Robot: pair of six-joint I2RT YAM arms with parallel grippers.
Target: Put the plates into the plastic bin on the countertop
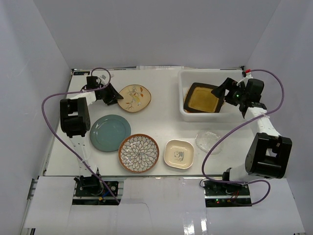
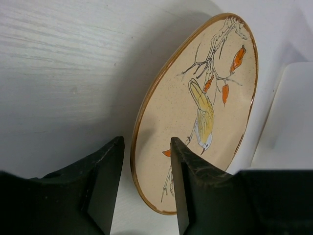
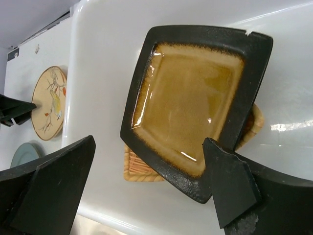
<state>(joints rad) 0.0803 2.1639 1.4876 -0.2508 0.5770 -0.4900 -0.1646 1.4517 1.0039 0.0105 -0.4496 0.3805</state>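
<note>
Reaching forward with left gripper point(image 2: 145, 142) spread astride rim of bird plate point(image 2: 205, 112); hovering with right gripper point(image 3: 149, 142) spread over black square plate point(image 3: 190, 98).

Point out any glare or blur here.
Right wrist view: white glints on the amber centre of the black square plate. Left wrist view: bird plate sharp, jaws dark silhouettes. Top view: the glass plate nearly fades into the white countertop.

I can read no text, brand, number or sign in any of my three views. The cream round plate point(image 2: 205, 112) carries only a painted bird on a branch, no lettering. The small dark picture on the cream rounded-square plate point(image 1: 178, 153) is too small to make out.
</note>
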